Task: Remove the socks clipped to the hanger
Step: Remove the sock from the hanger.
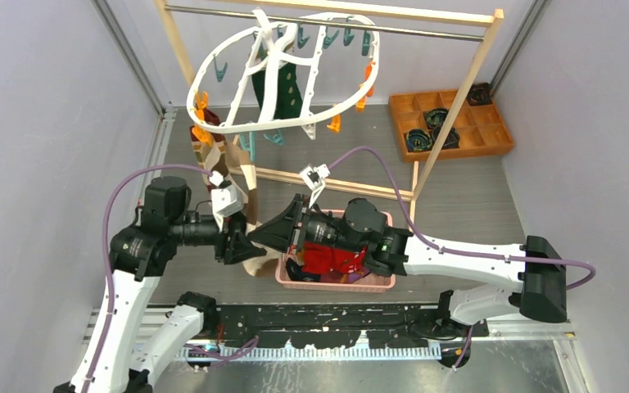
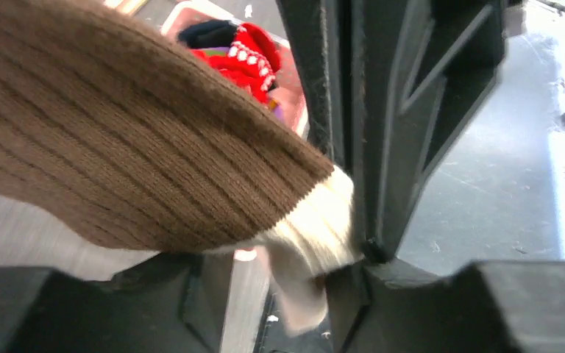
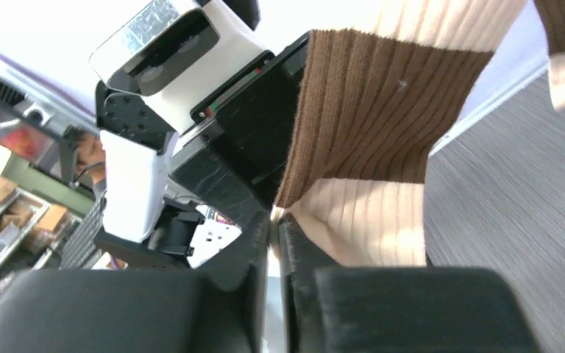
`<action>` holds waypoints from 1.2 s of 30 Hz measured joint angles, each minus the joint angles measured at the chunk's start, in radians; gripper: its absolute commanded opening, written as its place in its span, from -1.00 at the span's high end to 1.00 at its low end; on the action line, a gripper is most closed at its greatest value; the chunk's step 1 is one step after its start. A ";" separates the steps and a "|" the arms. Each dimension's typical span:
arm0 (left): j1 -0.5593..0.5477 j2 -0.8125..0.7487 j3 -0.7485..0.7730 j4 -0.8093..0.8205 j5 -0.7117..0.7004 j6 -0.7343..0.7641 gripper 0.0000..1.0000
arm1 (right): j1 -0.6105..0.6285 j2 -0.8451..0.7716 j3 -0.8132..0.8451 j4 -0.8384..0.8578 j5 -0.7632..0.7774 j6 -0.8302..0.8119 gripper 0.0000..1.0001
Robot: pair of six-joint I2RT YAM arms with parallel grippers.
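**Right wrist view:** the right gripper (image 3: pixel 276 243) is seen clenched on the edge of a brown-and-cream sock (image 3: pixel 368 125), its jaws all but meeting.

**Left wrist view:** the same sock is draped across the left gripper (image 2: pixel 276 276). Whether it is grasped there cannot be told.

**Top view only:** the hanger (image 1: pixel 213 127) is shown well beyond both grippers, with a dark green sock (image 1: pixel 288 88) hanging within it. A pink basket (image 1: pixel 336 284) is shown beneath the right gripper.

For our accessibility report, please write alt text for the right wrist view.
The right gripper pinches a cream band of a brown-and-cream ribbed sock. The left gripper, with its white camera, sits close behind on the left.
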 measured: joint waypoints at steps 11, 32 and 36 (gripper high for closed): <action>-0.048 -0.079 -0.129 0.153 -0.246 0.024 0.99 | 0.011 -0.033 0.091 -0.256 0.474 -0.144 -0.11; -0.140 -0.172 -0.248 0.281 -0.369 0.348 1.00 | 0.092 0.327 0.771 -0.631 0.877 -0.423 -0.29; -0.280 -0.152 -0.248 0.301 -0.472 0.416 0.99 | 0.076 0.351 0.826 -0.687 0.888 -0.412 -0.30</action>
